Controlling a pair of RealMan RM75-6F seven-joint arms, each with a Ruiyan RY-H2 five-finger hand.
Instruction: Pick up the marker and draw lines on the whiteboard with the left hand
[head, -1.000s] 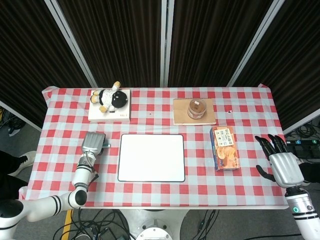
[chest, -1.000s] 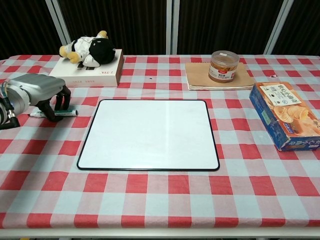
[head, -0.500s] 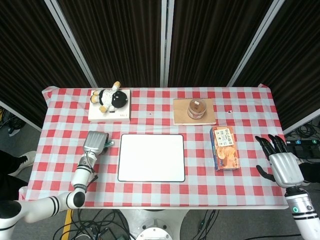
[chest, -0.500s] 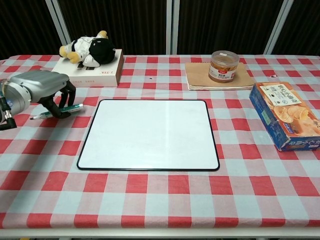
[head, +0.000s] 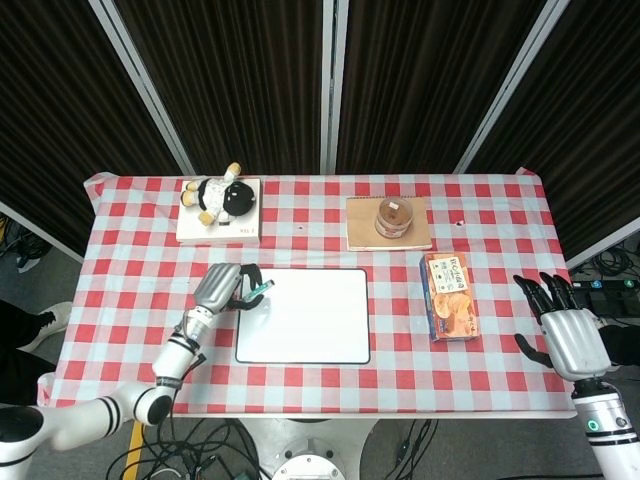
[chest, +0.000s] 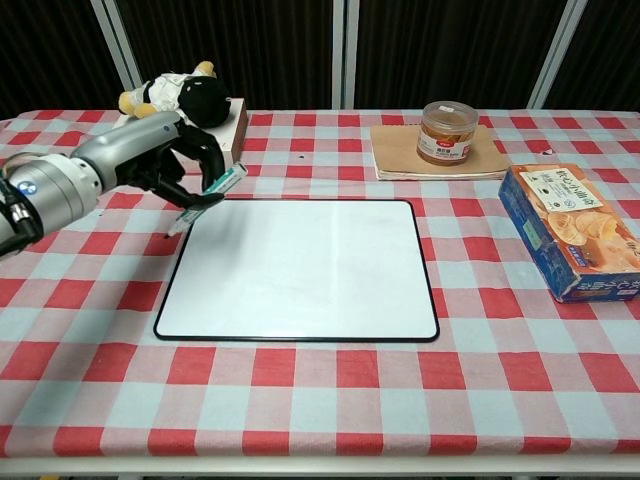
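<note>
Checkered red-and-white tablecloth (head: 480, 380) covers a table seen from above and from chest height. At its centre lies a blank whiteboard (head: 303, 315) with a thin black border, flat and unmarked. The robot's left hand (head: 222, 288) hangs at the board's far-left corner, fingers curled around a green-and-white marker (chest: 208, 194), which is lifted off the cloth. In the chest view the marker's long axis runs on a slant, its lower end pointing down toward the board's left edge and its upper end angled up and to the right; whether the tip touches the surface cannot be made out. The board stretches away to the right of the fingers, so a line would likely be drawn by lowering the tip and sweeping rightward. The right hand (head: 565, 330) waits well apart, beyond the table's right edge, fingers spread and holding nothing. No line is on the board yet.
</note>
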